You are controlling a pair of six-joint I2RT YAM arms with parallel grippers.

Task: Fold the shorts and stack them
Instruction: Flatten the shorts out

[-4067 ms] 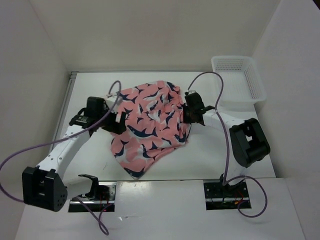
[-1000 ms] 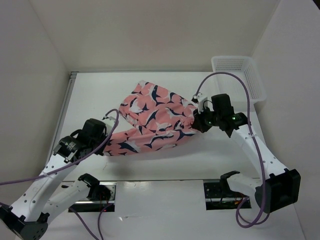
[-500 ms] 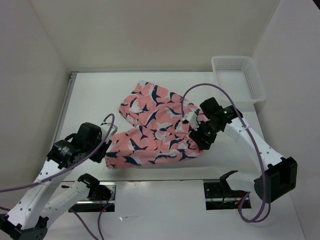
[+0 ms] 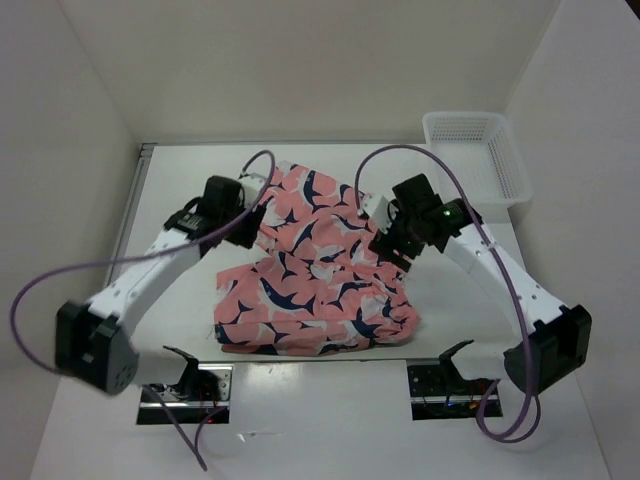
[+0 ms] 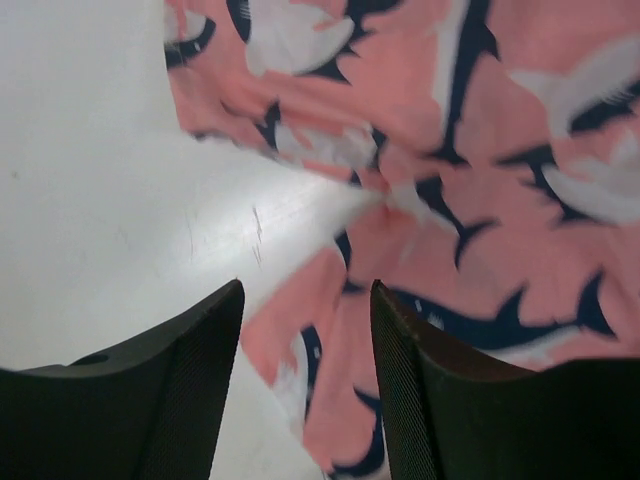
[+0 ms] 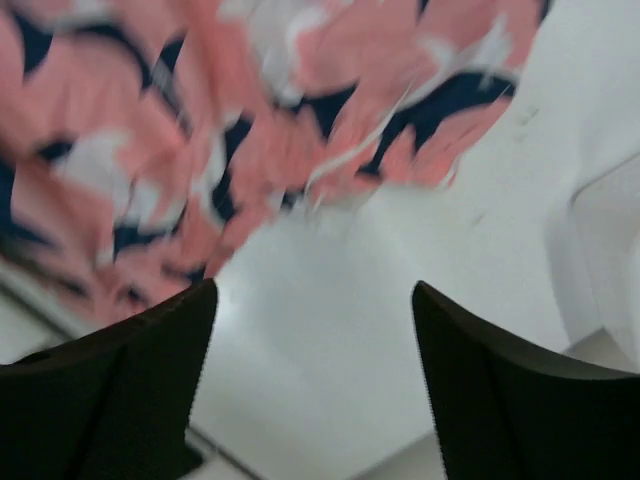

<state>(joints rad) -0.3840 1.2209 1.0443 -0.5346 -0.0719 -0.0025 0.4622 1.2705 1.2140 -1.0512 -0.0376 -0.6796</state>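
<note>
Salmon shorts point(image 4: 310, 285); left gripper point(image 5: 305, 288) seemingly parted

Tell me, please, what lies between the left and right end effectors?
The shorts span the stretch from left end effector to right end effector, as the top external view shows.

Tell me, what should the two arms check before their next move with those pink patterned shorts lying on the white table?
1. The left gripper is empty: ok, fingers apart, nothing between them.
2. The right gripper is empty: ok, fingers apart over bare table.
3. The salmon-pink fabric shorts with navy-and-white shapes sit wholly on the white table: ok, though the near hem lies close to the edge.
4. The shorts lie flat: not ok, creased and bunched near the middle.
5. The white plastic mesh basket is clear of the shorts: ok, apart at the far right corner.
</note>
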